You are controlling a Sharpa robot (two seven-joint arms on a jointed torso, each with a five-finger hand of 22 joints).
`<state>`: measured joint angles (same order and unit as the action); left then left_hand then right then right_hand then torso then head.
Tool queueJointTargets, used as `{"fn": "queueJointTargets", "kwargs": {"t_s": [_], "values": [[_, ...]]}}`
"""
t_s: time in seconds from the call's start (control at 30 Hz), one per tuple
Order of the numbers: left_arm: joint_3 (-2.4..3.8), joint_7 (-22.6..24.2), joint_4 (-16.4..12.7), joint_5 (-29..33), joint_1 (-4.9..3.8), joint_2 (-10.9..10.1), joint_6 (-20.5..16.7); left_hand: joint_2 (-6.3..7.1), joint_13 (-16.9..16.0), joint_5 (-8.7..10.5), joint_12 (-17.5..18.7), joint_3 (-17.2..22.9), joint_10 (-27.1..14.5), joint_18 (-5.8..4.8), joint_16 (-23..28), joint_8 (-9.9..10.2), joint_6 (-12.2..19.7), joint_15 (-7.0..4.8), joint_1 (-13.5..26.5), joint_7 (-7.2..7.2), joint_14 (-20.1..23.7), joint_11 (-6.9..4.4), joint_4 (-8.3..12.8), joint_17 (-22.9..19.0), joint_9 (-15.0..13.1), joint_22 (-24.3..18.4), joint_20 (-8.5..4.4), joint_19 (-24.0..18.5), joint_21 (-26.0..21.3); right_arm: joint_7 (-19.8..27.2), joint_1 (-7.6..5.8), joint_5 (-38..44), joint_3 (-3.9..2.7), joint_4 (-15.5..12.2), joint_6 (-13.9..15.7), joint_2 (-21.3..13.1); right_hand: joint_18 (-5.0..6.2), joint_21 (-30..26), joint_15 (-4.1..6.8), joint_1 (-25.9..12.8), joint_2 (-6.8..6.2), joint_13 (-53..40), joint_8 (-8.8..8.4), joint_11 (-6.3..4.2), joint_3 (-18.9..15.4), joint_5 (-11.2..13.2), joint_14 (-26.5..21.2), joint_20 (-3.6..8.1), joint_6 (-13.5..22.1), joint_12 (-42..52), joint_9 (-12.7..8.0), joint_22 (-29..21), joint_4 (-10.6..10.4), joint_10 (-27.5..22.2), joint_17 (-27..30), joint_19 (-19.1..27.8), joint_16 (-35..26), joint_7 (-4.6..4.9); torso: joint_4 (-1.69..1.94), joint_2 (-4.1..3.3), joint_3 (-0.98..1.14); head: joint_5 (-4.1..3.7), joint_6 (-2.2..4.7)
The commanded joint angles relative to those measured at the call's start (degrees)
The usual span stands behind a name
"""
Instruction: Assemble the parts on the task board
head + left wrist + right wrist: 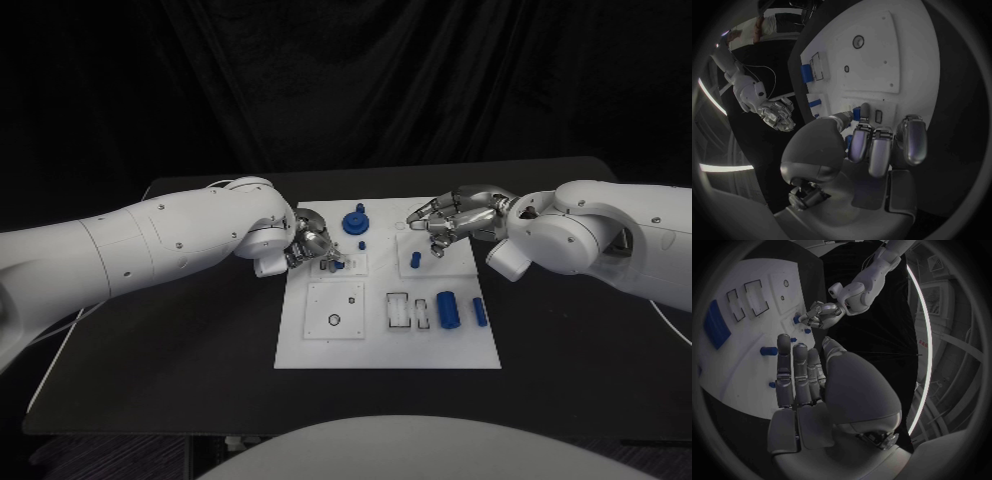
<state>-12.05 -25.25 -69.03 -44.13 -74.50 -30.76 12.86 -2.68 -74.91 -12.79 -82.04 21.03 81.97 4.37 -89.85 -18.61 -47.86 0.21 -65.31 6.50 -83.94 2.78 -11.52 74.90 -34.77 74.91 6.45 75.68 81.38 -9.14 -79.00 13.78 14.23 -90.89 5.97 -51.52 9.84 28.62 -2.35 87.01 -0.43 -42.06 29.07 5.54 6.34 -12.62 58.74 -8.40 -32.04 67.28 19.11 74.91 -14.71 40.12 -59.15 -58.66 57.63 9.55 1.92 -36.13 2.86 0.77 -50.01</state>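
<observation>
Left robot hand (303, 246) sits low at the board's upper left, fingers curled toward a small blue piece (338, 264) on the narrow rectangular plate there. In the left wrist view the thumb and fingers (859, 142) close round a blue piece (856, 114) right at the tips, so I judge it pinched, though contact is partly hidden. Right robot hand (451, 216) hovers over the board's upper right edge, fingers (792, 370) stretched out fairly straight, close together and holding nothing.

White board (339, 350) lies mid-worktop (173, 330). On it: a wide, flat blue disc (356, 220) at the top centre, a short blue peg (415, 260) just below the right hand, a blue block (449, 309) and a slimmer blue bar (479, 311) lower right, beside two empty rectangular slots (408, 311).

Step in hand, my read: left hand seating or picking the small piece at the upper-left plate. Plenty of the task remains, since the block and bar lie loose.

Next move calls for the right hand to stay hovering, and the left hand to let go of the piece and draw back without nudging the neighbours.
</observation>
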Motion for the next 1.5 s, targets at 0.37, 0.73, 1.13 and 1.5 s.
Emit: {"fn": "queueJointTargets", "kwargs": {"t_s": [0.37, 0.73, 1.13, 1.5], "values": [[-0.01, -0.7, 0.2, 0.2, 0.20, 0.2, 0.5, -1.22, -9.7, 6.94, -0.3, -6.7, 0.0, -0.38, -0.1, 2.2, -1.3, -0.21, 5.3, 0.25, -6.1, 0.08, -4.5, 15.1, -0.5, 1.6, -0.01, 0.2, -0.7, -0.9, 0.37, 0.1, -0.04, -0.1, -1.1, -0.1, 0.53, -0.3, -0.04, 0.7, -0.03, 0.1, 0.34, -0.05, 0.0, -0.3, -0.4, -0.17, -0.5, -0.2, -0.1, 0.8, -0.3, -0.4, 0.2, 0.3, 0.1, 0.51, 0.00, -0.07, 0.00, 0.29, 0.01], [-0.01, -0.8, 0.1, 0.2, 0.23, 0.0, 0.2, -2.38, -9.8, 9.31, -0.6, -9.5, 0.4, -0.40, -0.1, 2.7, -2.1, -0.29, 7.5, 0.12, -6.1, -0.01, -5.0, 15.1, -1.1, 1.9, -0.07, 0.5, -0.9, -0.8, 0.54, 0.1, -0.04, -0.1, -1.1, -0.1, 0.53, -0.3, -0.08, 0.6, 0.03, 0.2, 0.49, 0.02, 0.0, -0.3, -0.4, -0.19, -0.6, -0.2, -0.2, 0.8, -0.4, -0.4, 0.3, 0.3, 0.1, 0.56, 0.02, -0.04, 0.00, 0.37, 0.01], [-0.01, 0.6, -0.5, 0.2, 0.24, -0.6, -1.6, -3.83, -10.4, 8.97, -1.5, -10.8, 1.3, -0.48, -0.1, 0.6, -3.3, -0.75, 7.6, -0.58, -6.1, -0.58, -4.6, 15.1, -3.9, 2.5, -0.45, 1.0, -0.8, -0.7, 0.63, 0.1, -0.04, -0.1, -0.9, -0.3, 0.52, -0.3, -0.10, 0.6, 0.05, 0.3, 0.54, 0.04, 0.0, -0.3, -0.4, -0.21, -0.6, -0.1, -0.3, 0.8, -0.5, -0.4, 0.3, 0.3, 0.2, 0.59, 0.03, -0.01, 0.03, 0.34, 0.01], [0.00, 6.7, -5.8, 0.3, -0.72, -5.9, -12.7, -2.38, -15.1, 5.33, -8.0, -13.2, 8.0, -1.96, -0.1, -7.5, -1.9, -2.59, 2.1, -2.47, -6.1, -2.47, -1.3, 15.1, -14.6, 7.8, -2.25, 6.9, 2.9, 0.0, 0.68, 0.1, -0.04, -0.2, -0.5, -0.7, 0.51, -0.3, -0.16, 0.4, 0.19, 0.4, 0.66, 0.09, -0.1, -0.4, -0.4, -0.25, -0.6, 0.0, -0.5, 0.8, -0.7, -0.4, 0.5, 0.3, 0.3, 0.62, 0.01, -0.03, 0.00, 0.42, 0.01]]}}
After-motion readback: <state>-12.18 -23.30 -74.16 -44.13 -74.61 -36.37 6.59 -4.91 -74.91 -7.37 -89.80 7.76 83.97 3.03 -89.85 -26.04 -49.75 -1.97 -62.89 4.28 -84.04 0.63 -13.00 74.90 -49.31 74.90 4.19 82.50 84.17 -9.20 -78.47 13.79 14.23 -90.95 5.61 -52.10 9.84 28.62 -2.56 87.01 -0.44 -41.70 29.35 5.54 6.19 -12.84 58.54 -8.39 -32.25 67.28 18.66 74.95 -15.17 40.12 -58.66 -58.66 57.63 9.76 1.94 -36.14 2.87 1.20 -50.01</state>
